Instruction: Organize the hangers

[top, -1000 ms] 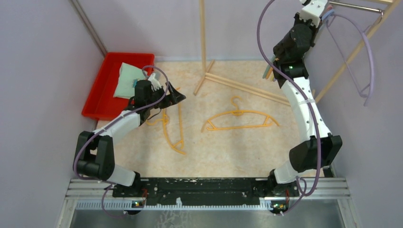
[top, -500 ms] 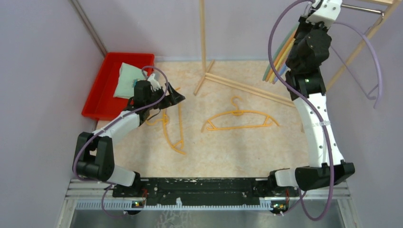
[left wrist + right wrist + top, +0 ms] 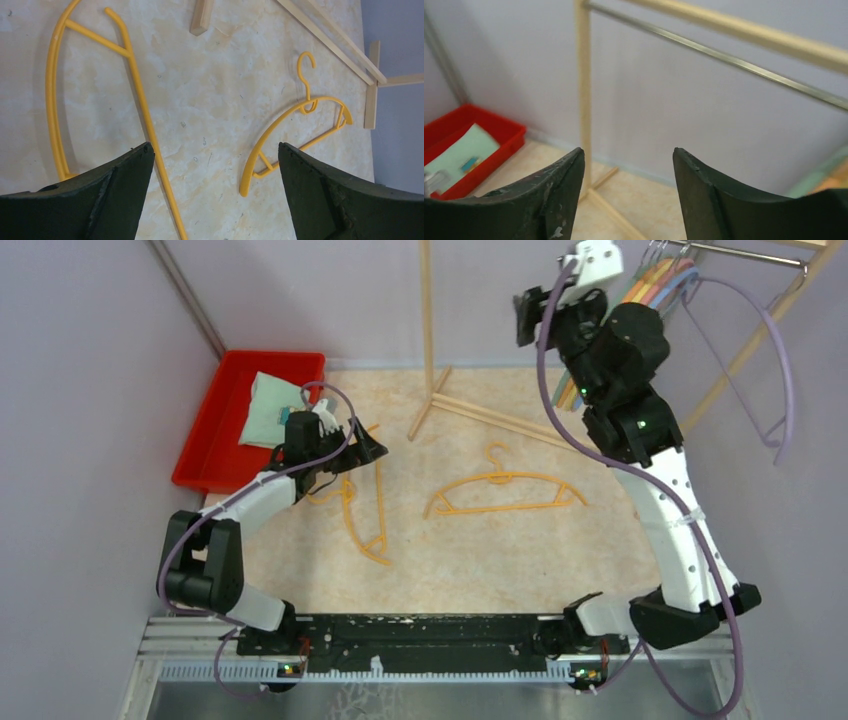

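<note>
Two thin, curved orange plastic hangers lie flat on the mottled beige table [image 3: 450, 560]: centre hanger [image 3: 500, 477] and left hanger [image 3: 143, 107]. Coloured hangers [image 3: 655, 278] hang from the metal rail [image 3: 745, 254], upper right. The left gripper [image 3: 215, 147] gapes wide and empty. The right gripper [image 3: 628, 152] is parted and empty.

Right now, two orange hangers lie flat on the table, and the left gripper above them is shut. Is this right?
Not quite. The left gripper is open, not shut: in the left wrist view its jaws stand wide apart with nothing between them. The rest holds: the two orange hangers lie flat on the table below it.
</note>
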`<state>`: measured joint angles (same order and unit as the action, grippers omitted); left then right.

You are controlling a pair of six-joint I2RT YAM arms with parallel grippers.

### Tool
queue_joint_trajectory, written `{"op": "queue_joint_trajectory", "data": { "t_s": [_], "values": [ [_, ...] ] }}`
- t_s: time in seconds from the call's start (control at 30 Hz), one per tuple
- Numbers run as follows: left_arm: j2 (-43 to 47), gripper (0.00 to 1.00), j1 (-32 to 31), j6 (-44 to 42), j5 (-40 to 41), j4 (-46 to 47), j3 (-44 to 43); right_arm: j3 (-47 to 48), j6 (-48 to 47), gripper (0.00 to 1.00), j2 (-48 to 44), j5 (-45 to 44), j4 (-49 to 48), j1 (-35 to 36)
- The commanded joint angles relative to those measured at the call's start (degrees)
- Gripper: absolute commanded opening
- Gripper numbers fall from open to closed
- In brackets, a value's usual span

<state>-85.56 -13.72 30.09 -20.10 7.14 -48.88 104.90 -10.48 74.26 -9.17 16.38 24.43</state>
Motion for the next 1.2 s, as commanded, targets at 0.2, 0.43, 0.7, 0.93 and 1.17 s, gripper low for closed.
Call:
{"op": "queue_joint_trajectory", "data": {
  "t_s": [0.2,0.43,0.7,0.93,1.17],
  "values": [
    [2.6,1.0,0.44,-2.74,2.9,-5.04,-1.92,0.86,12.7,0.7,13.04,12.7,14.07,8.22],
    [6.31,1.0,0.54,1.49,5.09,-10.37,-1.5,-0.06,15.17,0.74,19.03,13.17,16.05,12.35],
    [11.06,1.0,2.86,5.43,12.88,-17.28,-7.14,-4.41,12.83,0.73,21.94,13.96,16.85,20.14],
    [11.27,1.0,14.86,6.76,10.07,-25.33,-14.79,-7.0,13.86,0.72,25.08,16.17,14.84,24.84],
    [14.04,1.0,22.2,4.63,12.74,-28.73,-15.88,-6.63,16.38,0.68,31.07,16.98,13.11,29.06]
  ]
}}
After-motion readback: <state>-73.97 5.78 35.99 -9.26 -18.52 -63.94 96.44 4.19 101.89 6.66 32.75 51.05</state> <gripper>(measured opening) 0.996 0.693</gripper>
